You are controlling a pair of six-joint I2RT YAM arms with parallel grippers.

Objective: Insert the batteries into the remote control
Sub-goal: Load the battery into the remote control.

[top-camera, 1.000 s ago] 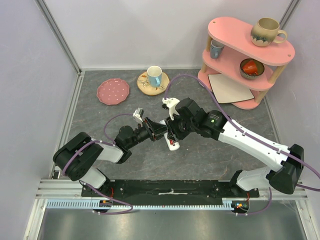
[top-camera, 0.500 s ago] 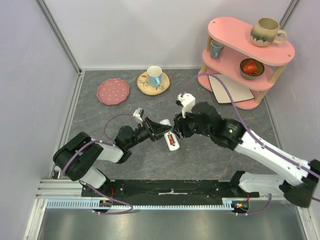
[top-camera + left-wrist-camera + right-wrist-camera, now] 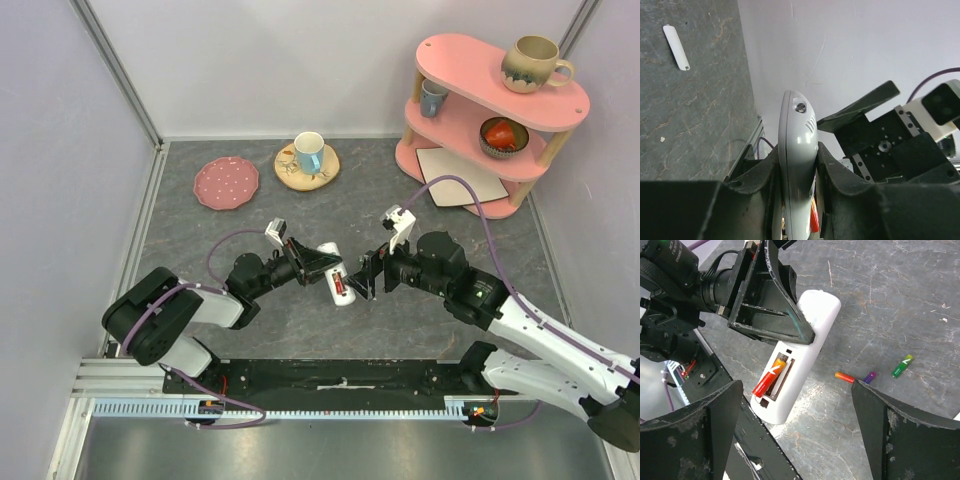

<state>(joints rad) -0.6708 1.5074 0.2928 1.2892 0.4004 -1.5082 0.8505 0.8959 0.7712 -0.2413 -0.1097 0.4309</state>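
The right tool (image 3: 365, 278) is seen just beside the remote control (image 3: 338, 284), its jaws spread wide and nothing held between them. The remote control is gripped through its thickness by the left tool (image 3: 318, 265), which is closed on it, and it is turned so that the rear battery recess faces upward. The remote's long axis is set on a slant, running from the left tool's grip toward the near edge of the tabletop (image 3: 200, 240). One red-orange battery (image 3: 771, 374) is laid in the recess along that axis, and the bay beside it appears unfilled; whether the battery is pressed fully home cannot be told. Beyond the remote, on the side away from the left tool, three loose batteries are counted on the tabletop: an orange one (image 3: 844, 376) nearest the remote, a purple one (image 3: 869, 377) almost touching its end, and a green one (image 3: 902, 365) farthest out. The orange one lies roughly crosswise to the remote, the green one roughly parallel to it. The free right arm is judged the nearer to them. Four batteries and one remote are counted in all.
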